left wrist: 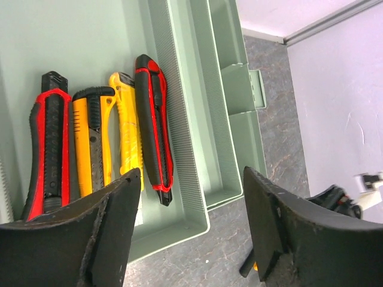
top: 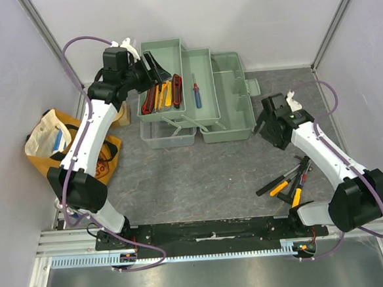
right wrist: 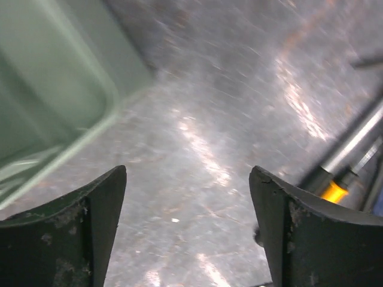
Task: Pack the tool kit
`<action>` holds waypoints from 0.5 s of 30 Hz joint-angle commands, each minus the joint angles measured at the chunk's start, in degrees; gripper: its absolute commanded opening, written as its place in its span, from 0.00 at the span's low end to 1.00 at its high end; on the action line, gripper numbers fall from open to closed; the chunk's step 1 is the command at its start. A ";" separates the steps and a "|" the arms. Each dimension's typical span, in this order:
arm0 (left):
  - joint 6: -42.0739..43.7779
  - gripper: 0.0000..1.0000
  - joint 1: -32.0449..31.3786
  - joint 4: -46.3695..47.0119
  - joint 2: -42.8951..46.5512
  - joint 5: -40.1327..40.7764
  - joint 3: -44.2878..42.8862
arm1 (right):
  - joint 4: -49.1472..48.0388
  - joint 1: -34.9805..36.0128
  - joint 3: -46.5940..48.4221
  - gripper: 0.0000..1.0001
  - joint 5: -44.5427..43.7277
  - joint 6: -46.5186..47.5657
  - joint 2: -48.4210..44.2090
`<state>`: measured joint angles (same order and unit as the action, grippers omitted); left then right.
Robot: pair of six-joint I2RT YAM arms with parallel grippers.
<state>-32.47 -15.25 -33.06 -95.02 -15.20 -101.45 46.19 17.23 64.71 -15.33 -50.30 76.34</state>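
Note:
The pale sage-green toolbox [top: 231, 95] stands open at the back of the table with its cantilever trays spread out. The left tray [top: 162, 57] holds several utility knives with red [left wrist: 154, 128] and yellow [left wrist: 127, 131] handles. The middle tray holds a small red-and-blue screwdriver [top: 196, 90]. My left gripper [top: 159, 72] hangs open and empty over the knife tray, and the left wrist view shows it [left wrist: 191, 227] above the tray's near corner. My right gripper [top: 264, 128] is open and empty beside the toolbox's right end; the right wrist view shows it [right wrist: 188, 227] over bare table. Loose tools [top: 289, 179] with black and orange handles lie at the right.
A yellow-orange cloth bag [top: 67, 149] sits at the left beside the left arm. The right wrist view is blurred; it shows the toolbox corner [right wrist: 54, 89] at upper left and tool shafts [right wrist: 347, 155] at the right. Grey walls enclose the table.

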 commanded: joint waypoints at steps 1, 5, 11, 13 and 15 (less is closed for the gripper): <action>4.17 0.76 -0.05 0.80 5.02 3.16 0.90 | 7.85 -2.64 -7.29 0.86 -0.14 -4.71 -1.72; 4.61 0.78 0.39 1.33 6.60 3.42 2.66 | 7.77 -6.33 -13.81 0.79 1.97 -5.16 -3.12; 4.08 0.78 0.57 1.51 7.04 2.81 4.06 | 5.67 -9.49 -18.47 0.70 5.22 -4.10 -2.42; 3.90 0.78 0.74 1.59 7.04 2.63 4.33 | 4.96 -10.90 -20.31 0.67 6.45 -4.01 -2.16; 3.90 0.78 0.74 1.59 7.31 2.55 4.59 | 4.35 -12.74 -21.64 0.65 7.77 -3.75 -2.07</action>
<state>-30.44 -14.96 -32.95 -89.69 -12.97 -97.30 52.01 7.18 45.43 -10.31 -53.56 75.24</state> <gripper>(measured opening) 0.780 0.670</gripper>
